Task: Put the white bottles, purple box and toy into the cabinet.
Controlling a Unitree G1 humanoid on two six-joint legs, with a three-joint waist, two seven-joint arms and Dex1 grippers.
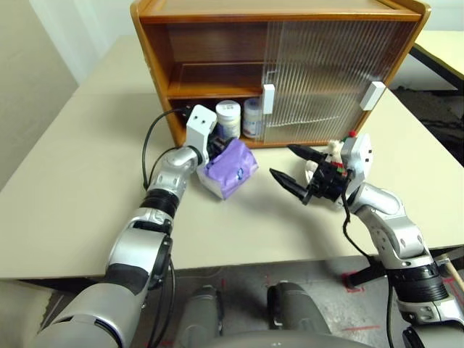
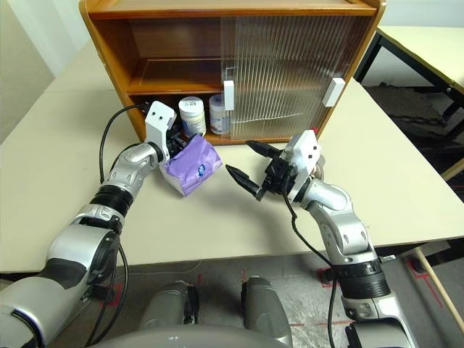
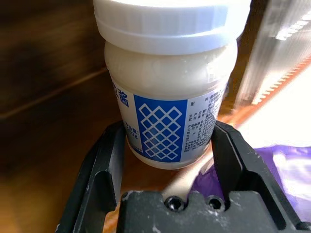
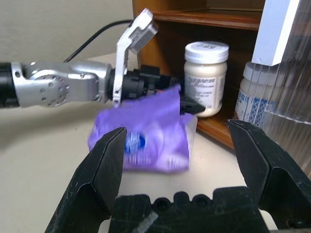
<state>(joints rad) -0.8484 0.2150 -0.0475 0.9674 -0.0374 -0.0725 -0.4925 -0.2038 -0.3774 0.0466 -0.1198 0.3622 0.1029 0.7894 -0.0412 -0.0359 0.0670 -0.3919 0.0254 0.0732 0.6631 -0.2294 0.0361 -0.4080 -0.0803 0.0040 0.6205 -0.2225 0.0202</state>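
The wooden cabinet (image 1: 154,51) stands at the back of the table, its left half open. On its lower shelf stands a white bottle (image 1: 228,116), and my left gripper (image 3: 168,128) is shut on its lower part, one finger on each side. A second white bottle (image 1: 252,117) stands beside it, partly behind the ribbed door's edge. Tilted on the table just in front of the shelf lies the purple box (image 1: 230,168), right beside my left gripper. My right gripper (image 1: 283,161) hovers open, pointing at the box. The toy (image 1: 334,149) peeks out behind it.
The ribbed sliding door (image 1: 326,72) with white handles covers the cabinet's right half. The upper shelf (image 1: 214,72) is bare. A black cable (image 1: 148,141) loops from my left wrist. Another table (image 1: 444,43) stands at the back right.
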